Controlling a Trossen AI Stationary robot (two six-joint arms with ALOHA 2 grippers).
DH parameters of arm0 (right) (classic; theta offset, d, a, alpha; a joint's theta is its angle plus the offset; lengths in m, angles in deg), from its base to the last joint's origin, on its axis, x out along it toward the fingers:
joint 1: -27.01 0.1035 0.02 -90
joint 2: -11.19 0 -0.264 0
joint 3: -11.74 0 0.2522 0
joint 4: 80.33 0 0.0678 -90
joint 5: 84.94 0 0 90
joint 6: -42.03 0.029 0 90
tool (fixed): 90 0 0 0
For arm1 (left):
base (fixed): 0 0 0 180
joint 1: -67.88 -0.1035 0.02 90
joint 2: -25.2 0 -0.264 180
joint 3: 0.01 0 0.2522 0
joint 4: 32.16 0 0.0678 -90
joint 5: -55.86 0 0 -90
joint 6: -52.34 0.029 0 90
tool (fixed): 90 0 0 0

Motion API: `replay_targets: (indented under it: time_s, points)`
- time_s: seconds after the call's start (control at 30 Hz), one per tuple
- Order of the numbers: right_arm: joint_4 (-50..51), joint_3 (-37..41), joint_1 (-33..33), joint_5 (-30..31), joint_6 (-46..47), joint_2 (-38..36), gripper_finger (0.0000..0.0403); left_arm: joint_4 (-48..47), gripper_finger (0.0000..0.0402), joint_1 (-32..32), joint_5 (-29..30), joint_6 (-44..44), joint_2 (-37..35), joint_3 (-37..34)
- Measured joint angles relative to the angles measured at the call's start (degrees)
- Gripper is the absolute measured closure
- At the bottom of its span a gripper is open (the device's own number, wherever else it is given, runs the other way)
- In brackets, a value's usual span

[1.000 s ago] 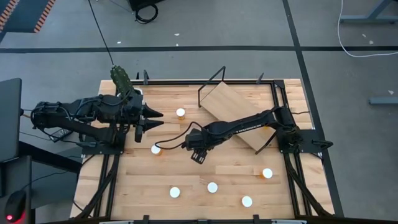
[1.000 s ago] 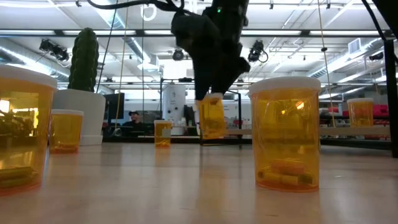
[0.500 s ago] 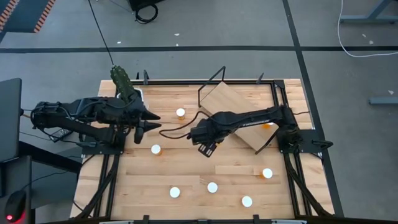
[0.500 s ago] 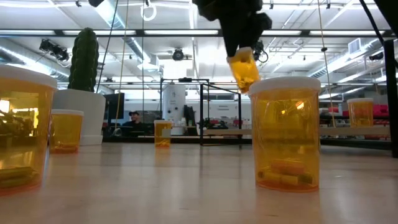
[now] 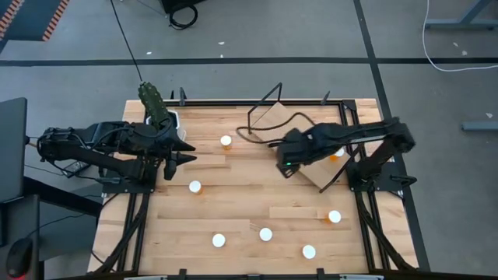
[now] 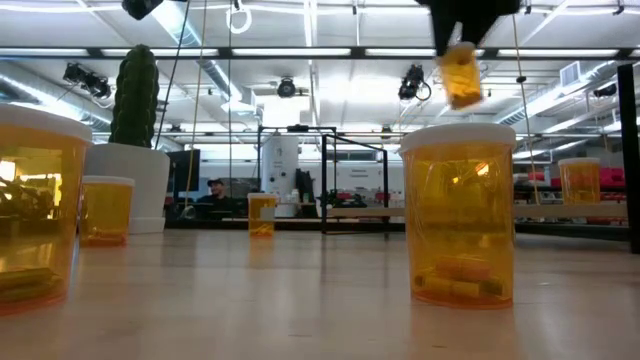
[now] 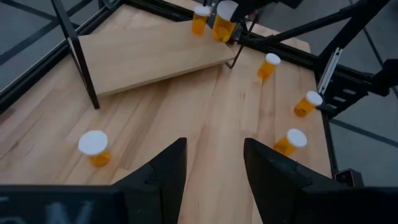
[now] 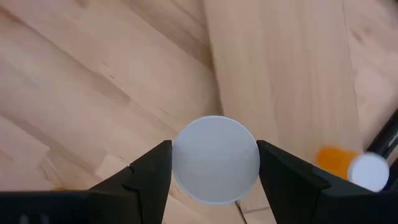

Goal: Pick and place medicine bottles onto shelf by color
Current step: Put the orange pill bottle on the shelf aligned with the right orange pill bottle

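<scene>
My right gripper (image 5: 286,161) is shut on an orange medicine bottle (image 6: 460,78) with a white cap (image 8: 214,158). It hangs high over the near left edge of the tilted wooden shelf (image 5: 268,118). Another bottle (image 7: 199,18) stands on the shelf's right part. Several more bottles stand on their bases on the table, such as one (image 5: 226,141) near the shelf and one (image 5: 194,187) at mid left. My left gripper (image 5: 185,153) hovers open at the table's left side, pointing right, with nothing between its fingers (image 7: 165,171). My right gripper pinches the bottle at its cap end (image 8: 180,158), one finger (image 8: 146,171) on each side. The fingers come from above, pointing steeply down. The bottle hangs below them, slightly tilted, lifted clear of the table and shelf.
A cactus in a white pot (image 5: 156,105) stands at the table's far left corner, behind my left gripper. The shelf's black wire frame (image 5: 264,97) rises at its far left end. Bottles (image 5: 265,233) dot the near half of the table. Black rails (image 5: 350,132) run along the table's edges.
My right gripper has risen high with the bottle and travelled from the table's middle toward the right, to the shelf's near left edge, rolling as it went. The bottle stays held, lifted well above the table. My left gripper has tipped downward a little.
</scene>
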Motion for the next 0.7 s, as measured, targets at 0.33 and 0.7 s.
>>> replay_targets:
  time_s: [0.33,0.7]
  points:
    - [-8.4,25.1,0.2,0.2,3.5,-17.2,0.0175,0.3,0.0234,0.0,1.3,0.1,0.0,0.0]
    - [-18.2,42.3,0.2,0.2,3.2,-25.6,0.0175,1.0,0.0234,0.0,1.3,0.1,0.1,0.0]
